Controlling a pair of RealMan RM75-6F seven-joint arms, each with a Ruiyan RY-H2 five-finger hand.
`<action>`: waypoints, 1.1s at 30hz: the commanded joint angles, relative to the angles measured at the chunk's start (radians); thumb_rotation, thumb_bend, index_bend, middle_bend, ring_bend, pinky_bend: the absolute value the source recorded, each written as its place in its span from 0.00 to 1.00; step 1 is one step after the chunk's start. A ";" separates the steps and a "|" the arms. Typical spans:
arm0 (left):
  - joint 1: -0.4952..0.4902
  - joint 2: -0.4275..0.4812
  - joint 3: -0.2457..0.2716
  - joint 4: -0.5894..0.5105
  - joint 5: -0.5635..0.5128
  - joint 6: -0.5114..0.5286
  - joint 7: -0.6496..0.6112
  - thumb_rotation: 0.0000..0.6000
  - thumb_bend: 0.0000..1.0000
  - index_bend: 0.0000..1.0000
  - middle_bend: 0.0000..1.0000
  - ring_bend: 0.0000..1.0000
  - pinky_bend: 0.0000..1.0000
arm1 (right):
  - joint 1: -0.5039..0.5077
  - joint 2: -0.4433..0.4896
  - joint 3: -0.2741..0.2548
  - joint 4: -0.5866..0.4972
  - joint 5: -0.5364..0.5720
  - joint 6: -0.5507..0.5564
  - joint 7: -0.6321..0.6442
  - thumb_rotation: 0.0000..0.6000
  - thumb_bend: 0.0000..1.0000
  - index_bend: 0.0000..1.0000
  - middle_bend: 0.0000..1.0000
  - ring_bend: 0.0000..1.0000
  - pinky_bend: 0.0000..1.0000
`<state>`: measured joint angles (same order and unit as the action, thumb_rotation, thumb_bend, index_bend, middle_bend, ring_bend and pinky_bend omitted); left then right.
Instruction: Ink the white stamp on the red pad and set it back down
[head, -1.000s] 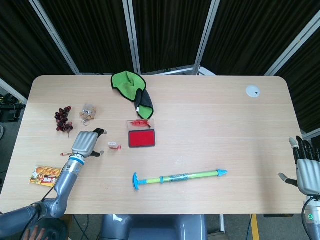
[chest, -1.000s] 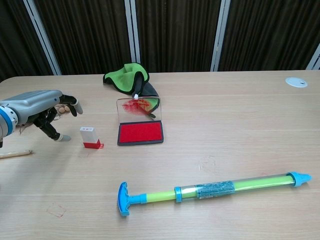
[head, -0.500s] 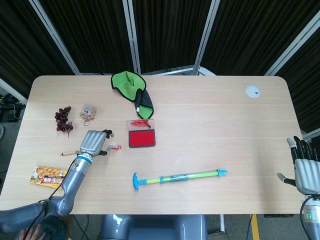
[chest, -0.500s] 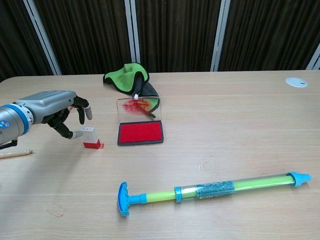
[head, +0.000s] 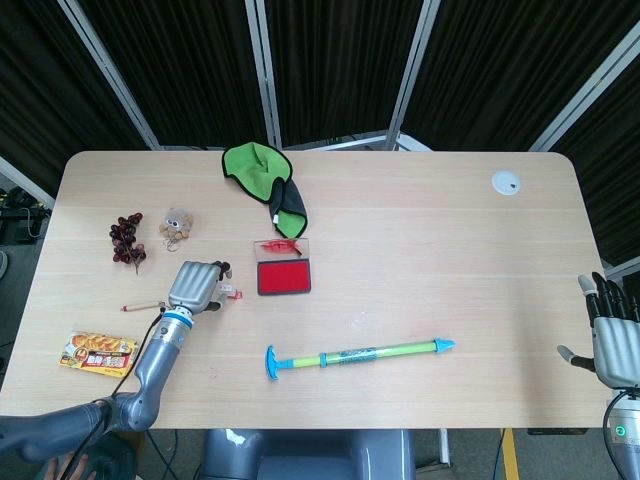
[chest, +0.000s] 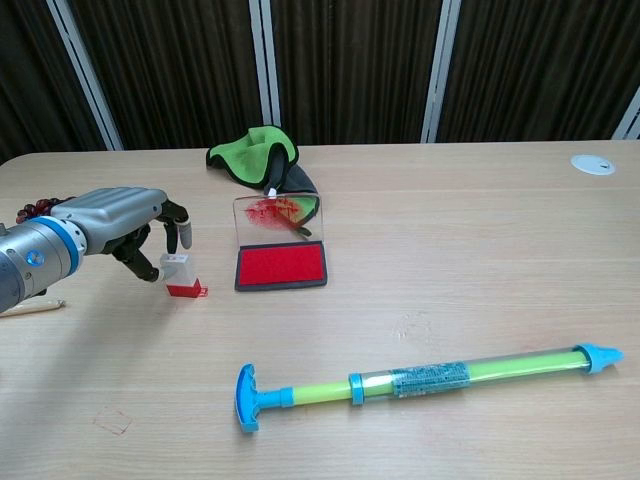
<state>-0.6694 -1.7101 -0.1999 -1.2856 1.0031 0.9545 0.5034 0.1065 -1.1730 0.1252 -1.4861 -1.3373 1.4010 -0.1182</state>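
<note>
The white stamp (head: 229, 292) (chest: 179, 273), with its red base, stands upright on the table just left of the open red ink pad (head: 284, 277) (chest: 281, 265). My left hand (head: 197, 285) (chest: 125, 215) reaches it from the left. Its fingers curve over the stamp's top and the thumb lies by the stamp's left side. The frames show no firm pinch. My right hand (head: 612, 340) hangs off the table's right edge with fingers spread, holding nothing; only the head view shows it.
A green cloth (head: 262, 172) lies behind the pad. A long green and blue tube (head: 360, 353) lies toward the front. Dark grapes (head: 127, 238), a small bear toy (head: 177, 224), a pencil (head: 142, 306) and a snack packet (head: 98, 351) sit at the left. A white disc (head: 506, 182) sits at the back right.
My left hand has moved right, from a short way left of the stamp to right over it. The stamp and my right hand have not visibly moved.
</note>
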 joint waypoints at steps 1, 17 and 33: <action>-0.005 -0.007 0.002 0.009 -0.001 -0.003 -0.005 1.00 0.28 0.40 0.42 0.76 0.84 | 0.001 0.000 0.001 0.001 0.001 -0.001 0.001 1.00 0.00 0.00 0.00 0.00 0.00; -0.022 -0.029 0.014 0.039 -0.011 0.002 0.002 1.00 0.29 0.44 0.46 0.76 0.84 | 0.004 -0.002 0.004 0.009 0.013 -0.008 0.003 1.00 0.00 0.00 0.00 0.00 0.00; -0.028 -0.027 0.021 0.037 -0.026 -0.001 0.005 1.00 0.32 0.54 0.53 0.76 0.84 | 0.006 -0.007 0.006 0.016 0.022 -0.016 0.001 1.00 0.00 0.00 0.00 0.00 0.00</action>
<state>-0.6976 -1.7373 -0.1787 -1.2482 0.9774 0.9535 0.5087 0.1129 -1.1798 0.1308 -1.4699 -1.3150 1.3852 -0.1172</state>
